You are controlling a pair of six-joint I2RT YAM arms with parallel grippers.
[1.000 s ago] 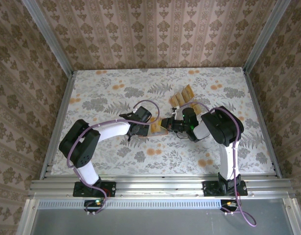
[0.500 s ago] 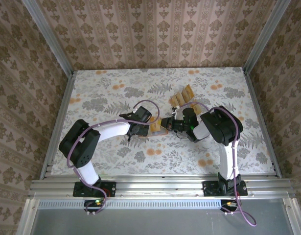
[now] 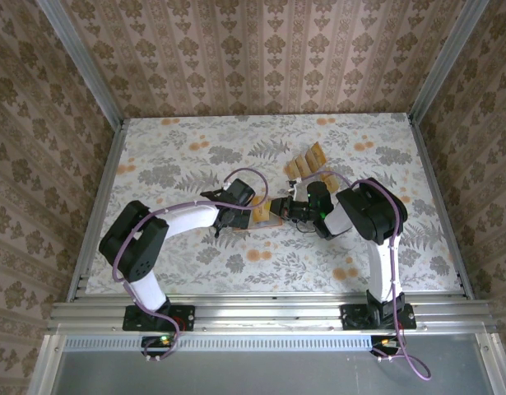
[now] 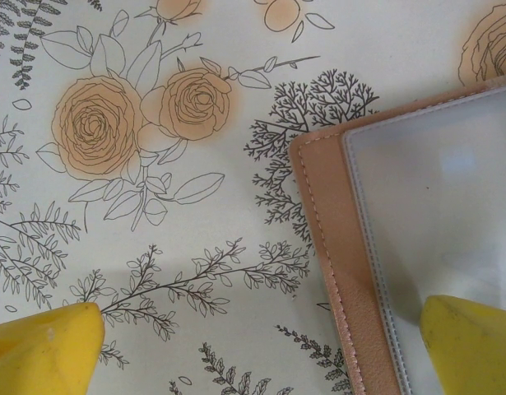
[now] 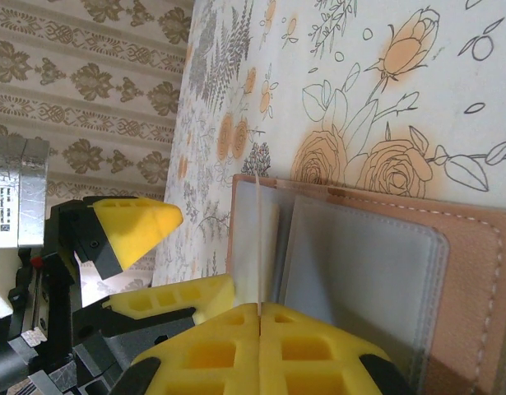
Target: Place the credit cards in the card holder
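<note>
Right claw (image 5: 259, 329): fingers pressed tight together, pinching one thin credit card (image 5: 257, 239), seen edge-on and sticking straight out ahead of the tips. The card's far end reaches the opened card holder (image 5: 471, 280) at the edge of its greyish inner pocket; cannot tell whether it sits in the slot. The holder lies flat on the floral tablecloth (image 5: 401, 115), just ahead of this claw. Left claw (image 4: 257, 350): spread wide, holding nothing. One fingertip (image 4: 475, 350) is over the holder's clear window, the other over bare cloth, with the holder's stitched corner between them. Contact with the holder: cannot tell. From above, the claws face each other across the holder. The other credit cards (image 3: 306, 162) stand in a short row beyond the right claw, apart from it.
</note>
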